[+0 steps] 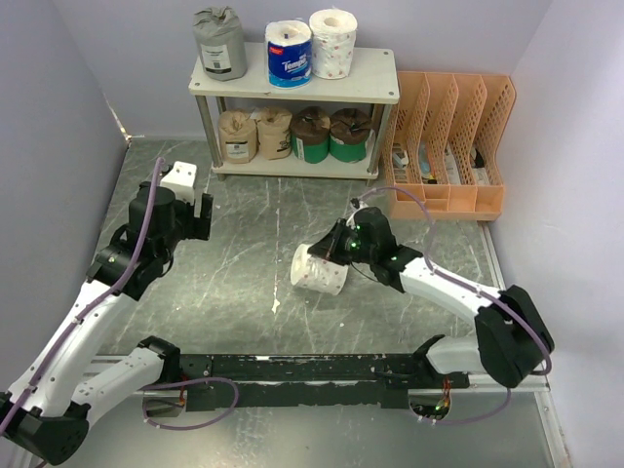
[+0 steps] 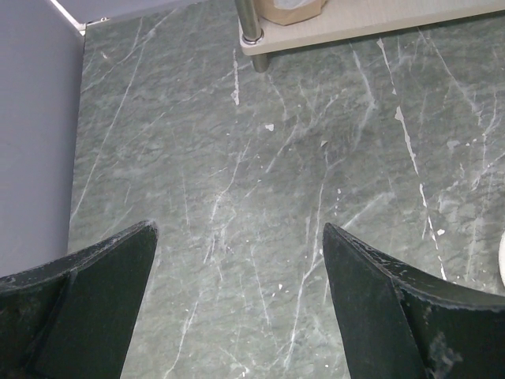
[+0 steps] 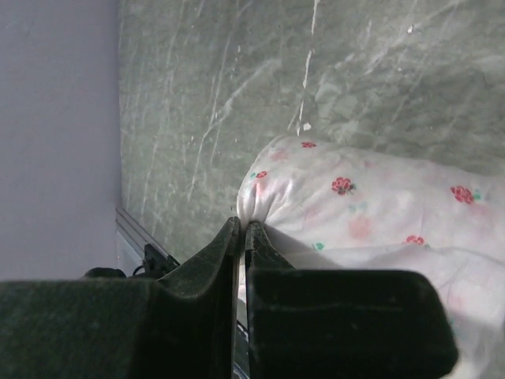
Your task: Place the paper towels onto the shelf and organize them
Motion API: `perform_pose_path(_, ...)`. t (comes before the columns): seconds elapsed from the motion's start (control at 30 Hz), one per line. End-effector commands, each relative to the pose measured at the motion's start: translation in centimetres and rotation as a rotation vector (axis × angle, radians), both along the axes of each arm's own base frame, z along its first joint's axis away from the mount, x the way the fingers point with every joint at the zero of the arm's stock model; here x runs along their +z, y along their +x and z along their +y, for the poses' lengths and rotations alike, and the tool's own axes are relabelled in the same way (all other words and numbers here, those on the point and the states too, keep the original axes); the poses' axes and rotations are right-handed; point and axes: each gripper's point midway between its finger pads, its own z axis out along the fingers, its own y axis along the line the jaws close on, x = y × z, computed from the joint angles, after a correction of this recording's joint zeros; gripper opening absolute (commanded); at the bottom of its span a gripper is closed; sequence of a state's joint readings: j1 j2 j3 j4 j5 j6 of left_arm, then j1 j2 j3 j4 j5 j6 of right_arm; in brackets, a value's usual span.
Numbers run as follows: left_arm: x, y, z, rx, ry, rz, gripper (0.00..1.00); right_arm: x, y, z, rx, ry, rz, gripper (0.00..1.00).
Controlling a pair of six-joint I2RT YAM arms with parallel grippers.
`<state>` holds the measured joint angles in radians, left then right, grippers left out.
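Right gripper [image 3: 243, 230]: we find jaws closed, pinching the rose-printed roll [image 1: 320, 272] by its wrapper, at table [image 1: 244, 292] centre;
Left gripper [image 2: 237, 237]: jaws spread wide, empty, near the shelf [image 1: 375, 78] at its left corner

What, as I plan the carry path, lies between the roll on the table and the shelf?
Nothing: the top external view shows only bare tabletop between roll and shelf.
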<state>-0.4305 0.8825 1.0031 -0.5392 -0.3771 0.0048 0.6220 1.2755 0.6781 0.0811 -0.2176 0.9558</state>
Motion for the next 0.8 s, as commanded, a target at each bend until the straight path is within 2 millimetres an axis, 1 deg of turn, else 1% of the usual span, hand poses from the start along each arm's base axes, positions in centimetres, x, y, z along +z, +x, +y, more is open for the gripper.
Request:
perform_pose_path(0.0,0.4,-0.1,0.9,0.023,0.002,-0.011,0.96,2.8,1.9,1.2,0.050,0.030,-0.073,0.00)
perform_pose_path(0.07,0.2,0.0,0.9,0.025,-0.008,-0.003,0.96,2.9,2.5,0.3,0.041,-0.071,-0.083,0.00)
perform_pose_path(0.17,-0.3,0.2,0.8,0.023,-0.026,0.006,0.96,3.1,2.9,-1.8,0.020,-0.237,-0.082,0.25)
perform_pose_path(0.2,-0.4,0.3,0.8,0.022,-0.032,0.009,0.96,3.0,2.9,-2.4,0.020,-0.286,-0.078,0.31)
perform_pose_path(0.23,-0.6,0.3,0.8,0.022,-0.038,0.013,0.96,3.8,3.2,-2.9,0.014,-0.322,-0.088,0.36)
perform_pose_path(0.27,-0.7,0.4,0.7,0.022,-0.042,0.016,0.96,4.0,3.2,-3.4,0.013,-0.362,-0.085,0.39)
perform_pose_path(0.37,-1.1,0.6,0.6,0.020,-0.049,0.028,0.96,3.7,3.0,-4.9,0.011,-0.460,-0.061,0.41)
perform_pose_path(0.4,-1.1,0.7,0.6,0.021,-0.050,0.031,0.96,3.6,3.0,-5.3,0.008,-0.485,-0.061,0.44)
perform_pose_path(0.43,-1.1,0.7,0.6,0.021,-0.051,0.031,0.96,3.3,3.0,-5.7,-0.001,-0.505,-0.056,0.51)
perform_pose_path(0.47,-1.1,0.8,0.6,0.020,-0.052,0.032,0.96,3.1,2.9,-5.9,-0.005,-0.515,-0.055,0.61)
perform_pose_path(0.53,-1.1,0.9,0.6,0.026,-0.051,0.034,0.96,3.3,2.8,-5.8,-0.002,-0.502,-0.064,0.73)
perform_pose_path(0.57,-1.1,0.9,0.7,0.030,-0.052,0.034,0.96,3.4,2.8,-5.7,-0.006,-0.489,-0.067,0.82)
perform_pose_path(0.6,-1.1,0.9,0.9,0.036,-0.054,0.033,0.96,3.3,2.7,-5.7,-0.010,-0.479,-0.069,0.97)
perform_pose_path(0.63,-1.0,0.9,1.0,0.040,-0.058,0.030,0.96,3.2,2.7,-5.7,-0.016,-0.469,-0.073,1.00)
perform_pose_path(0.7,-0.9,0.7,1.1,0.039,-0.071,0.031,0.96,3.1,2.8,-5.9,-0.033,-0.464,-0.085,1.00)
perform_pose_path(0.77,-1.0,0.5,1.1,0.034,-0.091,0.035,0.96,2.5,2.7,-5.9,-0.030,-0.474,-0.079,1.00)
